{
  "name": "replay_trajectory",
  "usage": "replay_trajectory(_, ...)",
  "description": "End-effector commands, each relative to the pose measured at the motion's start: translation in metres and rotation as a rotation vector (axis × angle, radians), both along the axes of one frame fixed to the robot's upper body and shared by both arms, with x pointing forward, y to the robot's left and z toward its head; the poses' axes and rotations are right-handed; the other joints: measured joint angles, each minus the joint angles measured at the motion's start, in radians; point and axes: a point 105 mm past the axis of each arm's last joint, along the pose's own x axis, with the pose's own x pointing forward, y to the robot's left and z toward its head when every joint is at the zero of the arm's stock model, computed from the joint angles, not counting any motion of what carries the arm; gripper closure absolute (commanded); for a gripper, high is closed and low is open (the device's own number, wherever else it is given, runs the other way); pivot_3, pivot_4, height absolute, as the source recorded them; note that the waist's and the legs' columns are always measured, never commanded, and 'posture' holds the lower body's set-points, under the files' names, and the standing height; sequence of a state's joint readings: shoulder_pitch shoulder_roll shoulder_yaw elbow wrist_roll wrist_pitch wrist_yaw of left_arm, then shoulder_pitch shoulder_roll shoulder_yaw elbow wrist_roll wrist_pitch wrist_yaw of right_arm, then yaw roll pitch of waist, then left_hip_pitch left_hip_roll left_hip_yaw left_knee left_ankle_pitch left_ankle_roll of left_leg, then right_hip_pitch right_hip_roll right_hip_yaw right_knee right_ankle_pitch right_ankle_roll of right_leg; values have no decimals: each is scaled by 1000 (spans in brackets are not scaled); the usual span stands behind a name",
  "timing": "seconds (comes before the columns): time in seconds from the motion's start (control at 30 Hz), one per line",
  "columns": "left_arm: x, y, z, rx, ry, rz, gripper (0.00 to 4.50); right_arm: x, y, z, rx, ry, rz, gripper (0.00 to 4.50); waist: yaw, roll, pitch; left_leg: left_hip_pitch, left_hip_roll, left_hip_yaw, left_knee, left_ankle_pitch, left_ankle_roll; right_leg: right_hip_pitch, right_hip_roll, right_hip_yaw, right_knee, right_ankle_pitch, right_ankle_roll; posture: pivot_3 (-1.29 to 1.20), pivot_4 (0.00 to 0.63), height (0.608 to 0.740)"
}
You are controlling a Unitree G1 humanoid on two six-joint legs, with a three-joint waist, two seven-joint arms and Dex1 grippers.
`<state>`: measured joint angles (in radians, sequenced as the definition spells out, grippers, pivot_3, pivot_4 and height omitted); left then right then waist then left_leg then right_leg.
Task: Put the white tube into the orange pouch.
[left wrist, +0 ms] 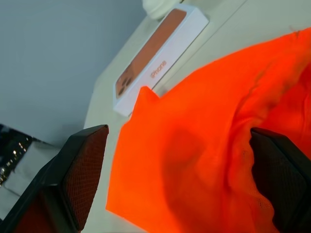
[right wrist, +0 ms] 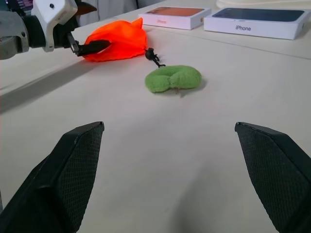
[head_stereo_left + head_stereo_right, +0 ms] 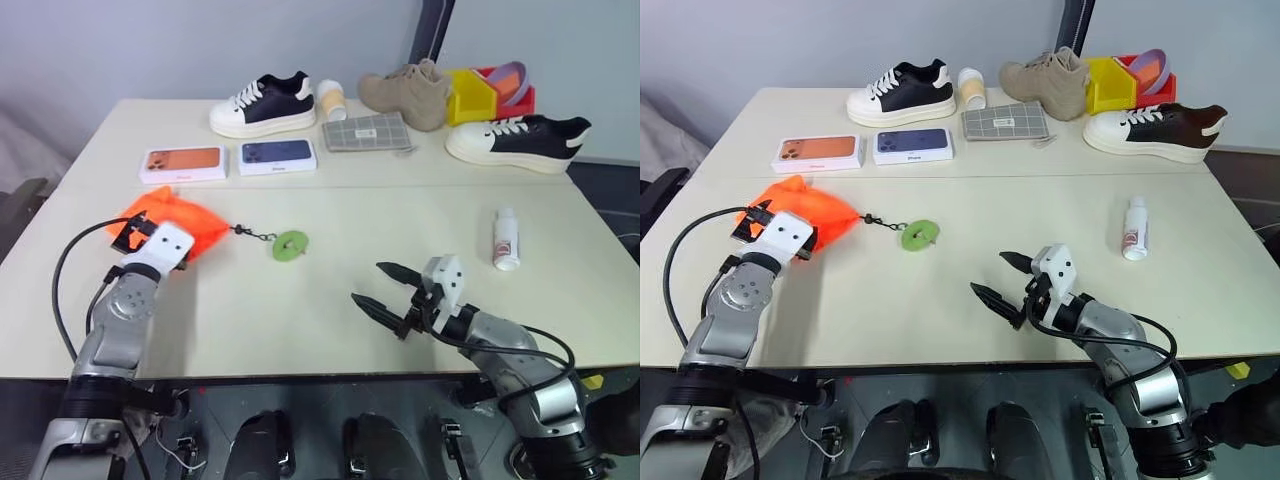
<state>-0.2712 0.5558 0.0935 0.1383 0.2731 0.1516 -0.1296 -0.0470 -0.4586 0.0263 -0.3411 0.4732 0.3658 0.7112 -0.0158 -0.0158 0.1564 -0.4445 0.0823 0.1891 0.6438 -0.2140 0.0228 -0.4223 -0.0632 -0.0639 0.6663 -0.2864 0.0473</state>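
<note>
Cream tabletop [image 3: 330, 300] spreads under both arms, grey wall behind. Left pincer [image 1: 180, 189] stands released, its black fingers spread to either side of the bright neon-orange soft fabric pouch [image 3: 172, 222], which bulges just ahead between them. From that pouch a dark cord leads to a round green disc [image 3: 290, 244], lying between the two pincers. Right pincer [image 3: 378, 287] hangs released above bare table, gripping nothing. Small white plastic tube with a reddish-pink label [image 3: 506, 239] lies well off to its right, apart from it.
</note>
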Motion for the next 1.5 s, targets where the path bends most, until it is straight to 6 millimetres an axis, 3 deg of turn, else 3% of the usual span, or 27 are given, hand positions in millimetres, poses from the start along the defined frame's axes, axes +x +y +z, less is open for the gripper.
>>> replay_trajectory(0.03, -5, 3, 13, -24, -36, -11, 0, 0, 1, 12, 7, -57, 3, 25, 1, 0, 0, 0, 0, 0, 0, 0, 0, 0, 0, 0, 0, 0, 0, 0, 150, 740)
replay_trajectory(0.33, -5, 5, 13, 3, -29, -5, 0, 1, 2, 12, 7, -62, -3, 25, 2, 0, 0, 0, 0, 0, 1, 0, 0, 1, 0, 0, 0, 0, 0, 0, 150, 740)
replay_trajectory(0.43, -5, -1, 13, 7, -26, -33, 1220, 1, 2, 13, 6, -64, -4, 0, 1, 0, 0, 0, 0, 0, 1, 0, 0, 1, 0, 0, 0, 0, 0, 0, 150, 740)
replay_trajectory(0.63, -7, -11, 16, 6, -30, -87, 4396, 1, 4, 12, 5, -64, -2, 0, 1, 0, 0, 0, 0, 0, 1, 0, 0, 1, 0, 0, 0, 0, 0, 0, 150, 740)
replay_trajectory(0.97, -15, -18, 25, -67, -52, -163, 4484, 3, 5, 13, 2, -68, 5, 0, 2, 0, 0, 0, 0, 0, 1, 0, 0, 1, 0, 0, 0, 0, 0, 0, 150, 740)
replay_trajectory(1.13, -22, -21, 33, -208, -57, -230, 4484, 16, -11, 23, -6, -112, -85, 0, 0, 0, 0, 0, 0, 0, 1, 0, 0, 1, 0, 0, 0, 0, 0, 0, 150, 740)
replay_trajectory(1.33, -29, -42, 34, -303, -10, -358, 4484, 46, -77, 37, -118, -211, -389, 0, 5, 0, 0, 0, 0, 0, 2, 0, 0, 2, 0, 0, 0, 0, 0, 0, 150, 740)
replay_trajectory(1.5, -28, -73, 35, -352, 23, -470, 4484, 49, -125, 39, -155, -221, -556, 0, 2, 0, 0, 0, 0, 0, 2, 0, 0, 2, 1, 0, 0, 0, 0, 0, 150, 740)
